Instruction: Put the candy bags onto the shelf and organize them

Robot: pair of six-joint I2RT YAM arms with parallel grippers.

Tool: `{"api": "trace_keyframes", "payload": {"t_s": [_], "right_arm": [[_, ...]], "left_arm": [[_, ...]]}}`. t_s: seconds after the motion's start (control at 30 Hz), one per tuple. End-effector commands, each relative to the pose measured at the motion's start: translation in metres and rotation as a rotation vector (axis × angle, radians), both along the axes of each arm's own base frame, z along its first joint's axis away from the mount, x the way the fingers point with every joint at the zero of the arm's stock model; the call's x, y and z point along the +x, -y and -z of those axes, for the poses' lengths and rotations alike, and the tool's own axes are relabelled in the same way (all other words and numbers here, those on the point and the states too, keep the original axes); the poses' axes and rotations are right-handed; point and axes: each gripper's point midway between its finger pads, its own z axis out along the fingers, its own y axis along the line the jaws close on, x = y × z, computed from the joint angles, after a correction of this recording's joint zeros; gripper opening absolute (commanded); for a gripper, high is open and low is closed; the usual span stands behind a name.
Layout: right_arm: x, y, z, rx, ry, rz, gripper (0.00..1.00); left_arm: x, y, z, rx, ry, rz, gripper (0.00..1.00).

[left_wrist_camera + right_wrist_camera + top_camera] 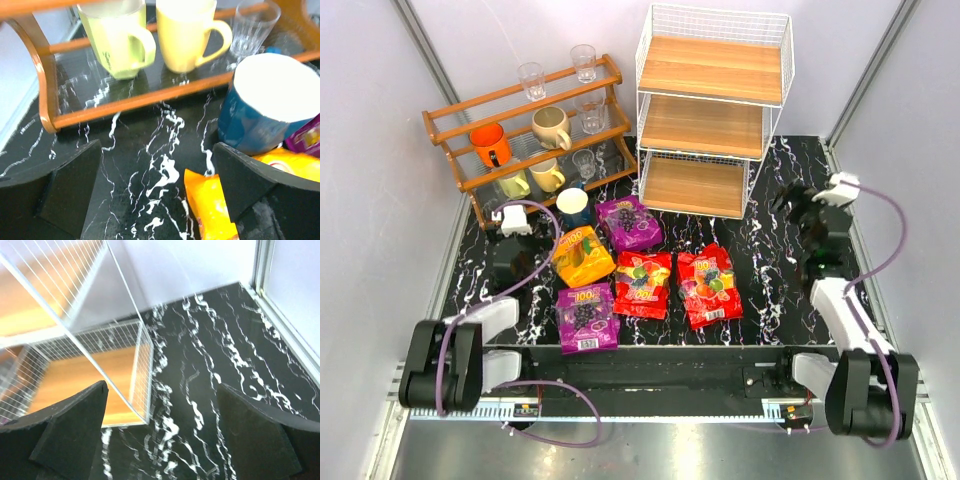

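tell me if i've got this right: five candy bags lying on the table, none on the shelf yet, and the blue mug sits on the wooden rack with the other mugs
One thing is off. The blue mug is not on the wooden rack. It stands on the table just in front of the rack, as the left wrist view shows. The rest holds: five candy bags lie on the table and none is on the shelf.

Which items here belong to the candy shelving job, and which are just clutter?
Job: red candy bags, purple candy bags, orange-yellow candy bag, white wire shelf.
Lying about: brown rack, its mugs and glasses, blue mug.
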Motion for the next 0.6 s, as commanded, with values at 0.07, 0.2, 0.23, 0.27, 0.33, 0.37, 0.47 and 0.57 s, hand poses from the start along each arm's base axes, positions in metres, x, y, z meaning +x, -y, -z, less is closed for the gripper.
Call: {"api": "trace_keyframes", "payload": {"t_s": [0.07,0.2,0.23,0.27,0.33,0.37,0.47,0.57], "right_arm": [[-0.022,-0.006,-0.038,0.204,-0.137,0.045,1.00],[-0.036,-0.025,-0.026,0.282,-0.214,-0.028,1.00],[-0.039,-0.028,-0.017,0.327,-0.231,-0.020,1.00],[-0.042,-0.029,-0.011,0.352,-0.247,-0.016,1.00],[-0.051,-0.048,0.000,0.374,-0.280,-0.118,1.00],[-0.054,-0.055,0.003,0.390,-0.291,-0.152,1.00],[-0.071,-0.080,0.018,0.472,-0.357,-0.263,1.00],[-0.087,-0.102,0.030,0.557,-0.406,-0.363,1.00]], "left_arm": [[-0.004,0.003,-0.075,-0.196,0.085,-0.075,0.99],[-0.018,0.017,-0.092,-0.364,0.101,-0.044,0.99],[-0.021,0.027,-0.091,-0.397,0.087,-0.002,0.99],[-0.025,0.033,-0.096,-0.441,0.097,0.024,0.99],[-0.032,0.053,-0.097,-0.474,0.068,0.133,0.99],[-0.035,0.061,-0.095,-0.497,0.039,0.168,0.99],[-0.046,0.079,-0.095,-0.564,0.001,0.246,0.99],[-0.053,0.077,-0.088,-0.623,-0.041,0.206,0.99]]}}
